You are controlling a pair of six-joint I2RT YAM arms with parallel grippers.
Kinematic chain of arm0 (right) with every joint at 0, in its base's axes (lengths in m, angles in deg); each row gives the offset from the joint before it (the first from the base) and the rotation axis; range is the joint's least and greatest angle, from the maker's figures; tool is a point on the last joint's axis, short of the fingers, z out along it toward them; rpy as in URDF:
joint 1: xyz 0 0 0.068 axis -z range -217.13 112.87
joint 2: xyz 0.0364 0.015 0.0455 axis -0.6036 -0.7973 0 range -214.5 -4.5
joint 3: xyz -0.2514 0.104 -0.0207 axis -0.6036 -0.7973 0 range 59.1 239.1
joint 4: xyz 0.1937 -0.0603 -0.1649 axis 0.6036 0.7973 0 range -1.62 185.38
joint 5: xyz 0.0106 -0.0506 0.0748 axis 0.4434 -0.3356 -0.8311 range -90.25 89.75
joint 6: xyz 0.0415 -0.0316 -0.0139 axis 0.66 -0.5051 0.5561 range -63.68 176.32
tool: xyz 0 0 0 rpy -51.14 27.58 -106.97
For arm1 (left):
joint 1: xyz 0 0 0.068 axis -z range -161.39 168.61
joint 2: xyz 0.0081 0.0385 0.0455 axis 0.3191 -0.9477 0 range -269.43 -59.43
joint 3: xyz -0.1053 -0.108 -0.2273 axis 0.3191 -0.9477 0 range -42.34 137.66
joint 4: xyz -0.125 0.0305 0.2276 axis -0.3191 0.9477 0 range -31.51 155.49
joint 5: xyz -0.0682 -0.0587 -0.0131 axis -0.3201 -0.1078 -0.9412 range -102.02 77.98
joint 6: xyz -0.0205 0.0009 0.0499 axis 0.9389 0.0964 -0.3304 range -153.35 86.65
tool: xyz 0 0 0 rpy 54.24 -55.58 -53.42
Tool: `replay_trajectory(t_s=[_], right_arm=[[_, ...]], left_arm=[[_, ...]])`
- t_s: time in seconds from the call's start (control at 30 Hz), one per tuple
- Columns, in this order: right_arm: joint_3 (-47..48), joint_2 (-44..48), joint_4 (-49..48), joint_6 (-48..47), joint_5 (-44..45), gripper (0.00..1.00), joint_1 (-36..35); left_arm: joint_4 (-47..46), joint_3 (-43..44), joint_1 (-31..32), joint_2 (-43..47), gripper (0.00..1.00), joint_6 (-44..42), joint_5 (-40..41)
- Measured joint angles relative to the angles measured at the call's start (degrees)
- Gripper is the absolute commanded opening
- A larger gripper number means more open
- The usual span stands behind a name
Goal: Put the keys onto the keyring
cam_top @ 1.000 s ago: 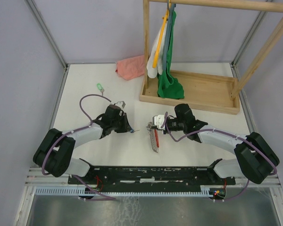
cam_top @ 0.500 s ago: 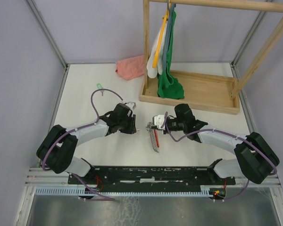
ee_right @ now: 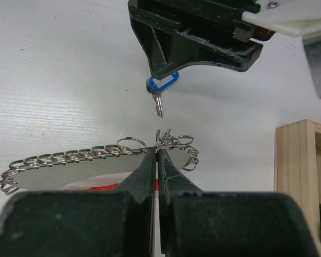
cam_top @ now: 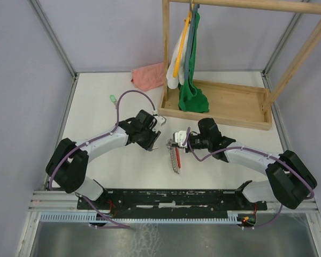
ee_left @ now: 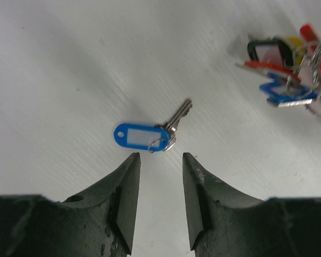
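Left gripper (ee_left: 160, 156) part-open, nothing between its jaws, blue key (ee_left: 144, 136) lying flat just beyond its tips, right gripper (ee_right: 157, 151) pinched tight on the keyring (ee_right: 69, 157)

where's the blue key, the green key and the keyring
blue key (ee_left: 140, 137): left wrist view, on its blue plastic tag
green key (cam_top: 113, 99): top external view, on its light green head
keyring (ee_right: 77, 155): right wrist view, on the chain of silver rings

You see a blue-tagged silver key (ee_left: 152, 133) on the white desk (ee_left: 53, 64), a light green key (cam_top: 113, 99), a pink cloth (cam_top: 148, 76), and a silvery keyring (ee_right: 69, 158) with a red strap (ee_right: 91, 186).
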Motion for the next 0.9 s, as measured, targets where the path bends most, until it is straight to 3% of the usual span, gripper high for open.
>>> replay_trajectory(t_s=[0.37,0.9], right_arm=[[0.0,0.0,0.6,-0.4,-0.2,0.01,0.0],[0.0,0.0,0.6,-0.5,-0.7,0.01,0.0]], left_arm=[[6.6,4.3,-0.5,-6.8,0.41,-17.1,-5.2],[9.6,8.0,-2.8,-11.7,0.37,-22.8,-8.7]])
